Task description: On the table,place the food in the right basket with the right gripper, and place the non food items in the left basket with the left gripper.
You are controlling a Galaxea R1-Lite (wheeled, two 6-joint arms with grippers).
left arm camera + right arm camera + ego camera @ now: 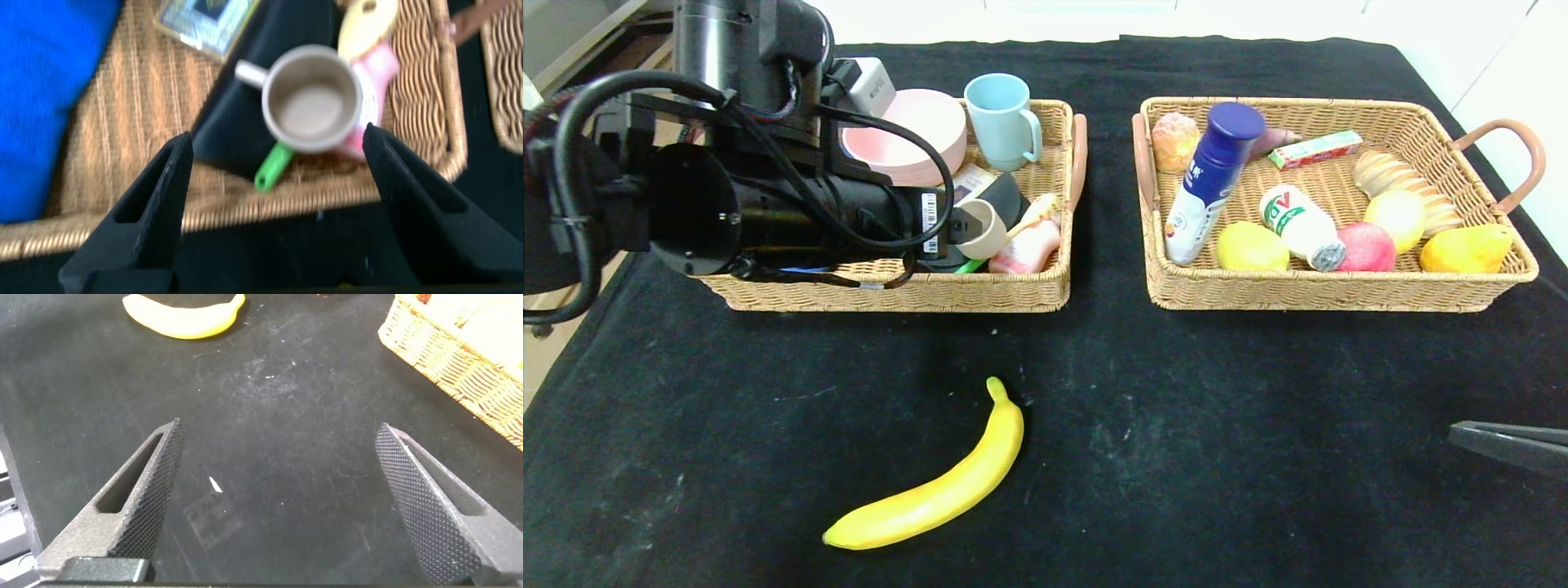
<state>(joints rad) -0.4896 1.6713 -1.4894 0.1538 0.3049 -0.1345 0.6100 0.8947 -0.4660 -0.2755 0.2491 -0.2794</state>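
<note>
A yellow banana [939,482] lies on the black table in front of the baskets; it also shows in the right wrist view [184,314]. My left arm [768,204] reaches over the left basket [890,292]. My left gripper [274,139] is open and empty above the basket's front edge, over a beige cup [313,98] that rests in the basket [980,229]. My right gripper [278,429] is open and empty, low over bare table at the right edge [1470,437], in front of the right basket [1339,292].
The left basket holds a pink bowl [915,135], a light blue cup [1001,118], a pink item [1025,249], a green handle [274,167] and a blue cloth [41,90]. The right basket holds a blue-capped bottle [1209,180], a small bottle [1303,224], fruit and a pear [1466,249].
</note>
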